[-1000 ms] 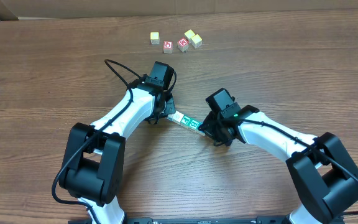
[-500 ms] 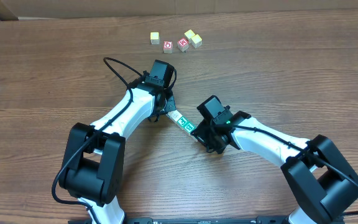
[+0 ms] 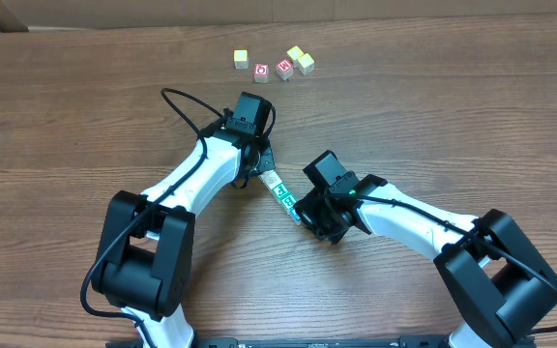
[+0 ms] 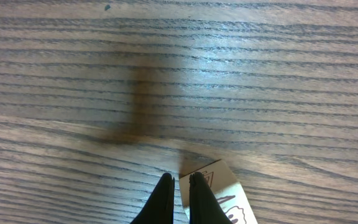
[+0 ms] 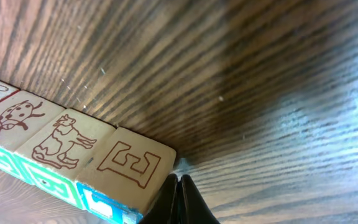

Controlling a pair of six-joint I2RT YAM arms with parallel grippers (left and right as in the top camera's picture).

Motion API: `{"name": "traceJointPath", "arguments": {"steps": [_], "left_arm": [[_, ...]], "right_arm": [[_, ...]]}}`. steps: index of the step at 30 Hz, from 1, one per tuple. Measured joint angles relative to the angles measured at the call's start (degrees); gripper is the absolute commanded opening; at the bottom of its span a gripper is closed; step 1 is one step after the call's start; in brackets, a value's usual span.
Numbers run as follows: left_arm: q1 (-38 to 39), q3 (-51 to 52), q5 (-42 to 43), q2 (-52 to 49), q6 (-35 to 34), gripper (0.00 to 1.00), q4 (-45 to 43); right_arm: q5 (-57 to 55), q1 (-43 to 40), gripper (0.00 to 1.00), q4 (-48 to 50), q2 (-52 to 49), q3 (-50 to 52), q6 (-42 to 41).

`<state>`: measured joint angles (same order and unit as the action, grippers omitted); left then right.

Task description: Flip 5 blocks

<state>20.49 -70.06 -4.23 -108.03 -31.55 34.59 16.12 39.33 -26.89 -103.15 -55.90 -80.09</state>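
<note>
Row: the blocks (image 3: 280, 191) sit mid-table in a tight diagonal line, side against side, strung between the two grippers.
Left gripper (image 3: 260, 174): parked at the upper end of the line, fingers (image 4: 162, 200) pressed together with nothing between them.
Left tips: down at the wood, just beside the edge of a whitish block (image 4: 219, 193) (dark marks on its face, too cropped to read).
Right gripper (image 3: 303, 217): at the lower end of the line, its fingers (image 5: 185, 198) likewise squeezed flat together, gripping nothing.
Right tips: at the near corner of the E block (image 5: 132, 167); touching or just shy of it, I cannot tell.
Right wrist close-up: four cubes show in a row, the E block, then an animal block (image 5: 64, 140), a ladybug block (image 5: 14, 119), and a fourth cut off at the frame edge.
Side faces: blue print below the E, green print below the animal and the ladybug.
Far side: two red cubes (image 3: 261, 72) and three yellow cubes (image 3: 241, 59) lie clustered, well apart from the row.
Table (image 3: 453, 116): wood grain, both arms reaching in from the near edge.
</note>
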Motion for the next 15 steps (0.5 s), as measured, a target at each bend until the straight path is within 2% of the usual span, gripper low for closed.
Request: {"name": "traceJointPath", "arguments": {"steps": [15], "left_arm": [[0.0,-0.5,1.7,-1.7,0.0,0.04,-1.2]], "right_arm": [[-1.4,7.1,0.04,2.1,0.0,0.0,-11.2]]}}
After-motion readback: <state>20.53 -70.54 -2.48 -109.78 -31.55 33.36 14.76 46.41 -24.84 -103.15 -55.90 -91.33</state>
